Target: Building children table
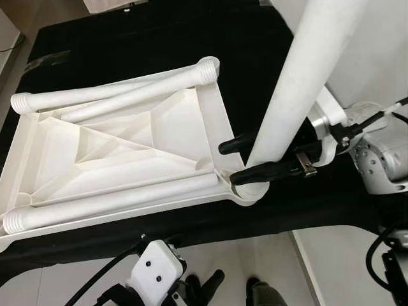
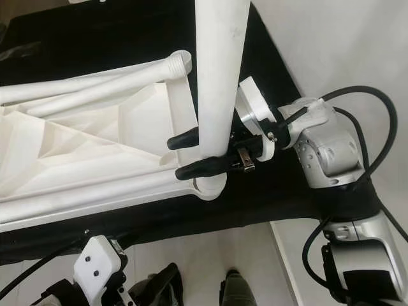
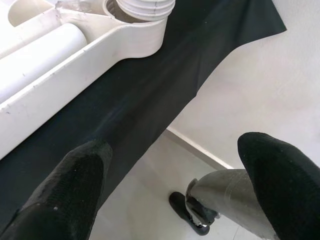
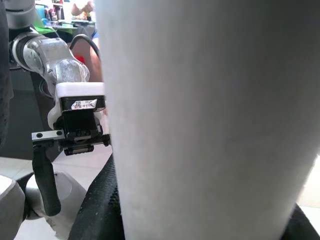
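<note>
Nearest, below the near edge of the black cloth (image 1: 159, 38), the left gripper (image 3: 170, 195) is held low over the pale floor (image 3: 145, 200), its two black fingers (image 3: 75, 185) spread wide with nothing between them. Just beyond it, the white tabletop (image 1: 127, 146) is laid upside down on the cloth, ribbed underside up, with three loose white legs (image 1: 115, 197) lying along its near and far sides. At the tabletop's near right corner, an upright white leg (image 1: 299, 83) is held with its lower end just over the corner socket (image 1: 252, 191). The right gripper (image 1: 252, 156) is reached in from the right, and its fingers (image 1: 268, 171) are closed on this upright leg just above the socket, one finger on the near side and one on the far side, so that the leg passes between them
</note>
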Motion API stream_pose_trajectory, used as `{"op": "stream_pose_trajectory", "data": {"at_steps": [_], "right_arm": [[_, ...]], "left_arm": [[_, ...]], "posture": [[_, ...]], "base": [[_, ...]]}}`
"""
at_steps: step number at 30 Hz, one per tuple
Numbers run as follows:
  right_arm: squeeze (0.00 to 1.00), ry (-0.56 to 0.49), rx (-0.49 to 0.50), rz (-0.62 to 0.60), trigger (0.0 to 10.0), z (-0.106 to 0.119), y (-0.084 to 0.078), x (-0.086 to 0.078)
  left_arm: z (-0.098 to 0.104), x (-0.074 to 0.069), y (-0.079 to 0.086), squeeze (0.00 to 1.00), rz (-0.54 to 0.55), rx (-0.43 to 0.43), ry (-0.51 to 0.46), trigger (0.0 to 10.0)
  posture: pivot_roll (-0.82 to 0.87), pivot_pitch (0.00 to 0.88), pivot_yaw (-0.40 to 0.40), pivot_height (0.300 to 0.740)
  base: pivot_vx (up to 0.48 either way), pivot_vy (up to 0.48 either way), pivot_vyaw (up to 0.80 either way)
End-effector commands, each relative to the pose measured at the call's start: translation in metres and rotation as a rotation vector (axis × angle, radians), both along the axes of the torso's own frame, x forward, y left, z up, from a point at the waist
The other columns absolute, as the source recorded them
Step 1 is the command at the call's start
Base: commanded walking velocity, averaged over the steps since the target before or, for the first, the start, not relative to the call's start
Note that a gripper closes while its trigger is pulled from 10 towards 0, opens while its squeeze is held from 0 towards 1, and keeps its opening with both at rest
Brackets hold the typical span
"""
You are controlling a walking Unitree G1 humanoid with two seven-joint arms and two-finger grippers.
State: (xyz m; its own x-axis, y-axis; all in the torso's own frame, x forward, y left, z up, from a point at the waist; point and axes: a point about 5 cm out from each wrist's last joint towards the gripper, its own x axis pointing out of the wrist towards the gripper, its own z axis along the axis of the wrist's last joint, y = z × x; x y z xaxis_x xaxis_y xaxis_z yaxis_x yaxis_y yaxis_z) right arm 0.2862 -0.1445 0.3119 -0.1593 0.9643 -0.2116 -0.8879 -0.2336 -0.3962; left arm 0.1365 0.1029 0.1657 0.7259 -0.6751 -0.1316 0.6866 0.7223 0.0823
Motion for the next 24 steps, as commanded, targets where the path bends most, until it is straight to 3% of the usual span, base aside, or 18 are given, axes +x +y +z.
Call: {"op": "stream_pose_trajectory", "data": {"at_steps": [1,14,20,24], "right_arm": [[0.0,0.023,-0.066,-0.049,10.0,-0.015,-0.002,0.005],[0.0,0.003,-0.011,-0.115,10.0,-0.004,0.005,0.016],[0.0,0.019,-0.028,-0.075,10.0,-0.006,0.002,0.011],[0.0,0.066,-0.071,0.023,10.0,-0.01,-0.003,-0.003]], "left_arm": [[-0.003,-0.003,0.0,0.0,0.003,-0.001,0.021,10.0],[-0.003,-0.002,-0.001,0.0,0.005,-0.01,0.022,10.0],[-0.002,-0.002,-0.001,0.0,0.008,-0.012,0.02,10.0],[-0.002,-0.002,-0.001,0.0,0.012,-0.014,0.018,10.0]], "posture": [[0.01,0.361,0.112,0.74],[0.01,0.369,0.108,0.74],[0.01,0.37,0.106,0.74],[0.0,0.372,0.106,0.74]], "base": [[0.0,0.0,0.0],[0.0,0.0,0.0],[0.0,0.0,0.0],[0.0,0.0,0.0]]}}
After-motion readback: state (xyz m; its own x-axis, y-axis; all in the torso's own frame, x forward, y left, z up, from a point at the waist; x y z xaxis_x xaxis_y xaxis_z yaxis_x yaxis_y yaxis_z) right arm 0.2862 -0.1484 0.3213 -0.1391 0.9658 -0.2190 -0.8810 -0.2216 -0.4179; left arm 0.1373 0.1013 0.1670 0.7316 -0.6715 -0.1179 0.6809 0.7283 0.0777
